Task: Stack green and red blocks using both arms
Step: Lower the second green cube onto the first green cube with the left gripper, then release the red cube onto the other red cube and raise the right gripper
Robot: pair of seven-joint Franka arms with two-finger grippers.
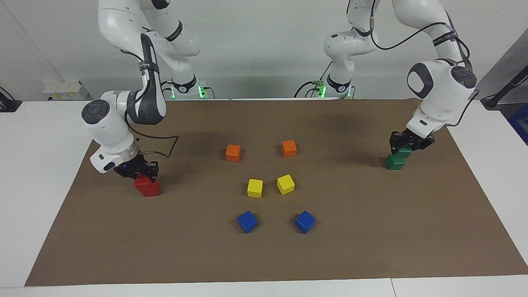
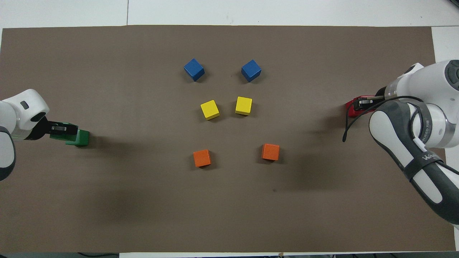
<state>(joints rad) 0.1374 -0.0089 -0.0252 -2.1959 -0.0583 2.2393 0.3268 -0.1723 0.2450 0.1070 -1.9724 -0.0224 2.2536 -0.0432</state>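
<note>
Green blocks [image 1: 395, 161]: two dark green cubes, not yet stacked, upper one held above lower, located at left arm's end of tabletop. Upper cube gripped by left pincer [image 1: 406, 145]. Red blocks [image 1: 147, 186]: bright red, located at right arm's end; right pincer [image 1: 142, 170] positioned on top.

Robotics lab, by the looks. Two white arms [image 1: 123, 115] bolted at a white table [image 1: 37, 165], green status LEDs at their bases, cables [image 1: 412, 37] trailing. Brown mat [image 1: 264, 255] as test surface w/ small coloured cubes [image 1: 255, 188] in neat pairs. Plain white wall, power strip [image 1: 62, 90] at table edge.
</note>
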